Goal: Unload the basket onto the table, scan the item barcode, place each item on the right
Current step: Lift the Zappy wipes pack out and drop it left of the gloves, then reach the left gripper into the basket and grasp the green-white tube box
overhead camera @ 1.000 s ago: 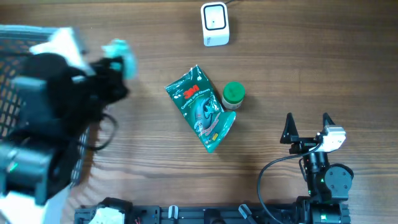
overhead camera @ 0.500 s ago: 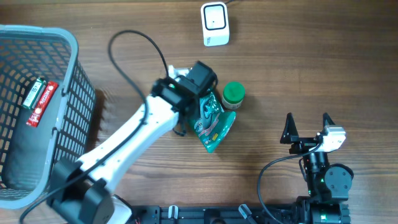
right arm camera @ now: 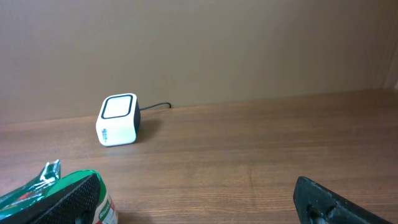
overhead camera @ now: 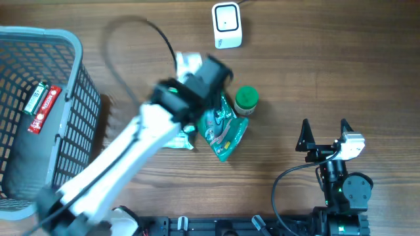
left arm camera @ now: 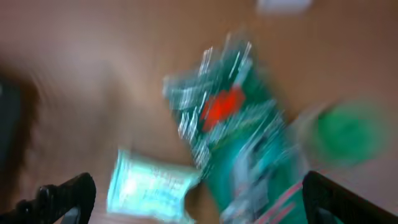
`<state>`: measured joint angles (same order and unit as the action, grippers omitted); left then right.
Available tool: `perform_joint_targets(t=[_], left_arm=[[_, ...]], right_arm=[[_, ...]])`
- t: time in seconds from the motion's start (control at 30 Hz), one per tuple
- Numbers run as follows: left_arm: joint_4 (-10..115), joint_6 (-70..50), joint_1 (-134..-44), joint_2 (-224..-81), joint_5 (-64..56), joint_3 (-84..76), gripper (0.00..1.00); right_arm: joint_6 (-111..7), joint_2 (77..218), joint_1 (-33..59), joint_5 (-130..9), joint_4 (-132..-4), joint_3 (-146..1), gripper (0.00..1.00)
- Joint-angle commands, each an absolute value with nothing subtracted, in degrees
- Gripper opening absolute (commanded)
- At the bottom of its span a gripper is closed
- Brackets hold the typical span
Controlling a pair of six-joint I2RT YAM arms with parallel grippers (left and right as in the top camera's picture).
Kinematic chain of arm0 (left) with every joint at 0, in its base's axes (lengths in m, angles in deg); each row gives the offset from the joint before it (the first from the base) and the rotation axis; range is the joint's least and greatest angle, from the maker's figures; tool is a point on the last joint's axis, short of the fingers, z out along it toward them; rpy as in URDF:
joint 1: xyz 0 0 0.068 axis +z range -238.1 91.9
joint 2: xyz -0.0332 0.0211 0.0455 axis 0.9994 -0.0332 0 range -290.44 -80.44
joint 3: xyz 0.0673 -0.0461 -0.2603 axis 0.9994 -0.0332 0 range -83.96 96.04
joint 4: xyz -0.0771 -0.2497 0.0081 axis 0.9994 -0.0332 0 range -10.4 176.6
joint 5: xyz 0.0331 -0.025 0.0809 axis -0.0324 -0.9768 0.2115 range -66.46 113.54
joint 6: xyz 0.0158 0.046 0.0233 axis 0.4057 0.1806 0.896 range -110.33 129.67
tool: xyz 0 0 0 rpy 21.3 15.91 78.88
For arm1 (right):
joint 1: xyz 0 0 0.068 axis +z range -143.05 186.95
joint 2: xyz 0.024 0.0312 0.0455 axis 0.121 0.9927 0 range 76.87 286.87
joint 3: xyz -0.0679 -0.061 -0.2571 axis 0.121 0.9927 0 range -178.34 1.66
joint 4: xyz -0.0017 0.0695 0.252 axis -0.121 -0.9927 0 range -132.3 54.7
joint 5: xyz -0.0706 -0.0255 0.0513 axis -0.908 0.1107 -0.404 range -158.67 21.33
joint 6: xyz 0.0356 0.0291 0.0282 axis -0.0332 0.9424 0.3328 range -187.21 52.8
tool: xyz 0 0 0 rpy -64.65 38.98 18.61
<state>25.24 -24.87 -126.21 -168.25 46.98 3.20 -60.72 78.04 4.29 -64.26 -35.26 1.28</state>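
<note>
- One white scanner is sitting at the far edge of the table. One grey basket is standing at the left, with a red-and-green pack lying inside; I cannot tell whether that pack is one piece or two.
- One green packet is lying mid-table, nearer than the scanner. One green-capped bottle is standing just right of its far end, and one pale packet is lying just left of its near end.
- Two arms are working here. The left arm is reaching blurred from the near left over the green packet; the right arm is resting at the near right.
- The left wrist view, heavily blurred, is showing what the overhead hides. The left gripper is spreading its fingers wide above both packets, gripping nothing. Blur is hiding whether the packets are touching.
- The right wrist view is showing the scanner's side and cable, with the right gripper also standing wide and empty.
- Half a second ago the left arm was sharp at the same spot and no pale packet was showing. A second ago that arm was over the basket with something pale teal at its tip. The right arm is staying put.
</note>
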Motion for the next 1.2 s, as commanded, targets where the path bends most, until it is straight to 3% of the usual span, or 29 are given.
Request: perform_joint_targets(t=[0.0,0.1,0.23,0.4,0.5,0.77,1.0,1.17], left_arm=[[23.99,-23.36,-121.81,-160.75,55.44,16.99,1.0],[23.73,-24.52,-113.68,-156.18,58.15,19.55,1.0],[17.39,-39.69,-93.92,-153.89,57.56,19.55,1.0],[14.77,-52.04,-69.81,-158.06,44.97,18.3,1.0],[15.01,-52.72,-61.9,-162.43,40.43,17.34,1.0],[23.82,-41.79,-53.97,-173.16,43.07,11.99,1.0],[27.32,-62.84,-52.94,-179.68,43.09,5.82,0.99],[28.67,-71.53,-52.94,-186.28,43.14,5.82,1.0]], right_arm=[[-59.7,77.66,4.51,-65.05,-35.16,1.37,1.0],[-59.7,77.66,4.51,-65.05,-35.16,1.37,1.0],[-59.68,77.66,4.51,-65.05,-35.18,1.37,1.0],[-59.68,77.66,4.51,-65.05,-35.16,1.37,1.0],[-59.7,77.66,4.51,-65.05,-35.16,1.37,1.0],[-59.7,77.66,4.51,-65.05,-35.16,1.37,1.0],[-59.7,77.66,4.51,-65.05,-35.16,1.37,1.0],[-59.7,77.66,4.51,-65.05,-35.18,1.37,1.0]])
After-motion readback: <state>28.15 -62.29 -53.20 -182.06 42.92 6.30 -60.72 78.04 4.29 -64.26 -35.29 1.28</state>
